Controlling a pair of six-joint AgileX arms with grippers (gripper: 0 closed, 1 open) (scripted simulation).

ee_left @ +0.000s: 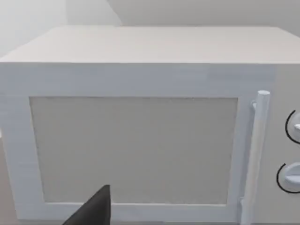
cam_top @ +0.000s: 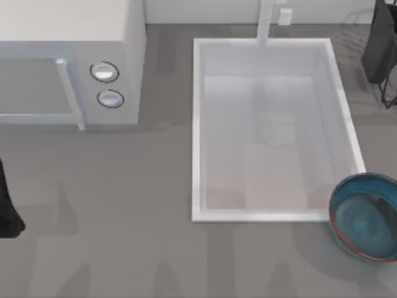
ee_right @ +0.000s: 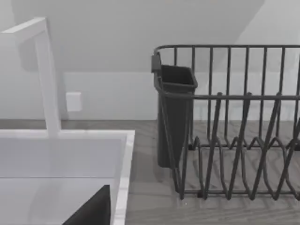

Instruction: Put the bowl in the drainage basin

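Bowl (cam_top: 366, 216), just beside the sink's (cam_top: 197, 130) near right corner, cut off by the right edge. Microwave (cam_top: 68, 62), left of the sink, cropped at top and left. Wire rack (ee_right: 229, 122), right of the sink, cut at the right edge. Faucet post (cam_top: 265, 22) cropped at the top.

Teal bowl (cam_top: 366, 217) upright on table, touching white drainage basin (cam_top: 197, 130) corner

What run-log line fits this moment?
round teal-blue glazed bowl: outside white rectangular sink, touching rim corner | left arm: parked | right arm: parked
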